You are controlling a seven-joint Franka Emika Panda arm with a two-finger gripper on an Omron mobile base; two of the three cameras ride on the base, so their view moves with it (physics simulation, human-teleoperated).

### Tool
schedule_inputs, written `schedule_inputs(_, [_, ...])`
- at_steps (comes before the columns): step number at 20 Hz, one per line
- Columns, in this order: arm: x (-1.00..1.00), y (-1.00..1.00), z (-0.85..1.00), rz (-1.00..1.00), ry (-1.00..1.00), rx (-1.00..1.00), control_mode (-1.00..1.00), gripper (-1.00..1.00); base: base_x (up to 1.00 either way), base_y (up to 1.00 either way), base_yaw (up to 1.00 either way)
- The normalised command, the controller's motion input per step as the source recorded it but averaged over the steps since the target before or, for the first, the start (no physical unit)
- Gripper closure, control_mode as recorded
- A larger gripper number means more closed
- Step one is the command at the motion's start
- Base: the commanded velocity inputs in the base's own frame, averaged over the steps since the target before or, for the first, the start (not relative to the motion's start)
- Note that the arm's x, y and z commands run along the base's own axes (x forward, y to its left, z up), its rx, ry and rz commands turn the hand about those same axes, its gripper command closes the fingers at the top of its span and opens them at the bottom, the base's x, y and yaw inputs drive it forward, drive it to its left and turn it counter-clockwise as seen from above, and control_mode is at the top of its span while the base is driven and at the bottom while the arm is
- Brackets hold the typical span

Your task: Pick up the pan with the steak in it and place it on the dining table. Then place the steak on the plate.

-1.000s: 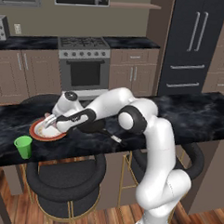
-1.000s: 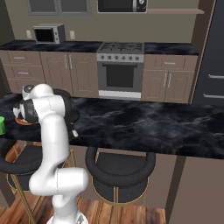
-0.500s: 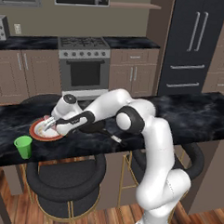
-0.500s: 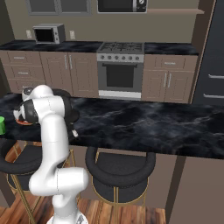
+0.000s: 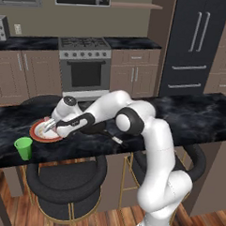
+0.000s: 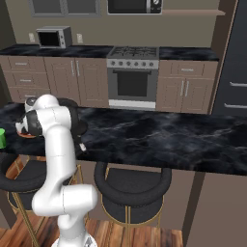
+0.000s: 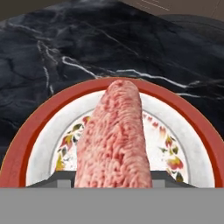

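In the hand view the pink-red steak [image 7: 116,135] rises from between my gripper's fingers and hangs just over the plate [image 7: 74,89] with its orange-red rim and flowered white centre. From the left base view my gripper [image 5: 51,125] sits over the plate [image 5: 38,132] at the left end of the dining table [image 5: 194,114], shut on the steak. The black pan [image 5: 101,129] lies mostly behind my forearm, its handle [image 5: 119,141] pointing toward the near edge. In the right base view the pan [image 6: 77,127] shows behind the arm.
A small green cup [image 5: 24,148] stands near the table's front edge, left of the plate. Black bar stools [image 5: 64,178] stand below the near edge. The marble top [image 6: 159,140] stretches off to the right. Stove and cabinets line the back wall.
My gripper has eased slightly left and down over the plate with the steak still in it. Pan, cup and plate have stayed put.
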Motion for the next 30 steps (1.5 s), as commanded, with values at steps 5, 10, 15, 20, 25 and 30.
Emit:
schedule_inputs(5, [0.17, 0.01, 0.00, -0.01, 0.00, 0.00, -1.00, -1.00, 0.00, 0.00, 0.00])
schedule_inputs(10, [0.22, 0.01, 0.11, -0.03, 0.00, 0.00, -1.00, -1.00, 0.00, 0.00, 0.00])
schedule_inputs(15, [0.05, 0.03, 0.41, -0.05, 0.07, 0.01, -1.00, -1.00, 0.00, 0.00, 0.00])
schedule_inputs(20, [-0.58, -0.14, 0.51, -0.06, 0.10, 0.02, -1.00, -1.00, 0.00, 0.00, 0.00])
schedule_inputs(25, [-0.90, -0.42, 0.51, -0.07, 0.09, 0.06, -1.00, -1.00, 0.00, 0.00, 0.00])
schedule_inputs(30, [-0.99, -0.58, 0.49, -0.05, 0.07, 0.09, -1.00, -1.00, 0.00, 0.00, 0.00])
